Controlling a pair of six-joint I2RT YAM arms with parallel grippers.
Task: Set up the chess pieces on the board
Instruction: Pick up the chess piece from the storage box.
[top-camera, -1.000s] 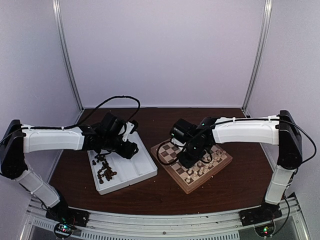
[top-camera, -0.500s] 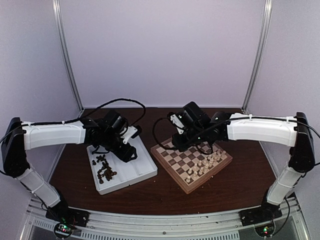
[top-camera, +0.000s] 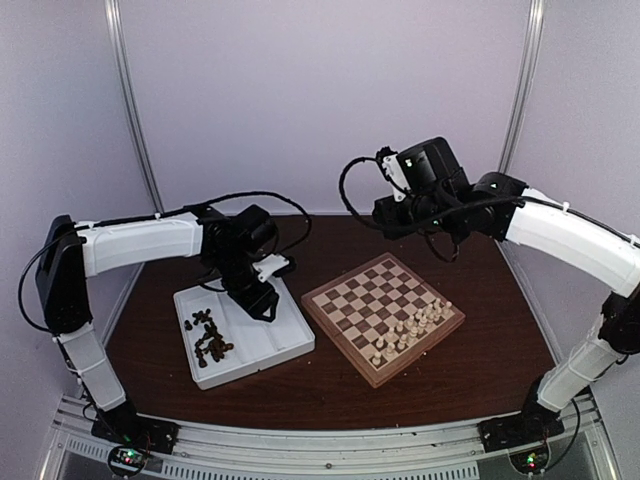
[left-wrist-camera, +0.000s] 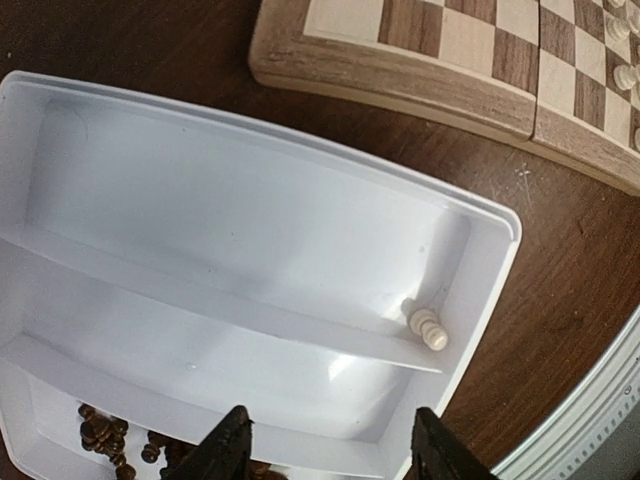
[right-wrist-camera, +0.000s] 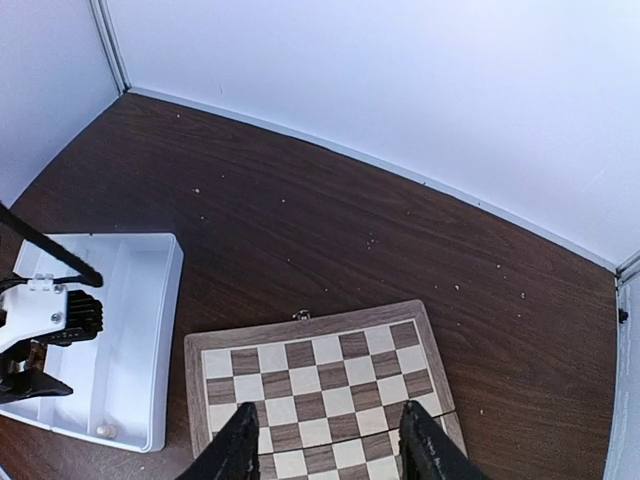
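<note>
Since only one cream piece (left-wrist-camera: 428, 328) shows in the tray (left-wrist-camera: 250, 230), I'd make it your next pick. It looks like a pawn, lying on its side in the compartment nearer the board (left-wrist-camera: 400, 75), against the divider and close to the end wall.

Left gripper (left-wrist-camera: 330, 442) hovers over the tray, jaws apart, nothing between them. Right gripper (right-wrist-camera: 322, 438) is raised high above the board, likewise released and empty.

How I'd do it:
- Shift the left gripper over the pawn before you descend; it isn't above it yet.
- Turn the wrist so the jaws close along the divider, not across it. Otherwise I expect a finger to foul the divider or the wall.
- Grip the body, not the rounded head. It's tiny and will likely squirt out.
- It will come up horizontal, so plan to stand it upright when you set it down.
- Cream pieces on the board (top-camera: 415, 328) crowd its near-right side; come in from above so you don't knock neighbours.
- Leave the dark pieces (left-wrist-camera: 100, 432) in the other compartment.
- Keep the right arm high until the left clears the tray.
</note>
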